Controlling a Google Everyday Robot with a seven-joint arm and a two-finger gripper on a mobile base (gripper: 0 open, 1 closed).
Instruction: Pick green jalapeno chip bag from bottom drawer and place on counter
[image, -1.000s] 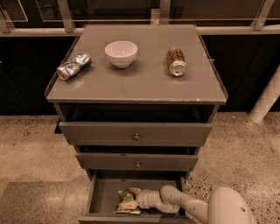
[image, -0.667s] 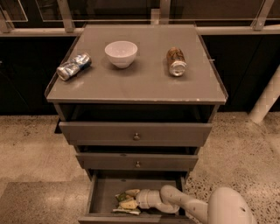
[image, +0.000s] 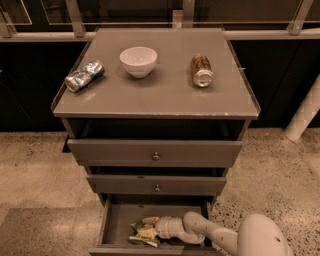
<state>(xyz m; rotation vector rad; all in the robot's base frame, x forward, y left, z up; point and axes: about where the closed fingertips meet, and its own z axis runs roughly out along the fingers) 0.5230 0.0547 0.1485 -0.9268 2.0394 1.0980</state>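
Observation:
The green jalapeno chip bag (image: 142, 232) lies crumpled in the open bottom drawer (image: 116, 225), near its middle. My gripper (image: 156, 229) reaches into the drawer from the right and sits right against the bag's right side. My white arm (image: 210, 232) runs from the lower right corner into the drawer. The grey counter (image: 160, 95) is above the three drawers.
On the counter lie a crushed silver-blue can (image: 84, 76) at left, a white bowl (image: 138, 61) in the middle and a brown can (image: 201, 70) at right. Two upper drawers with knobs (image: 156, 156) stand slightly open. A white post (image: 305, 112) stands at right.
The arm and gripper stay in the drawer at the bag; the gripper's fingers have closed on the bag.

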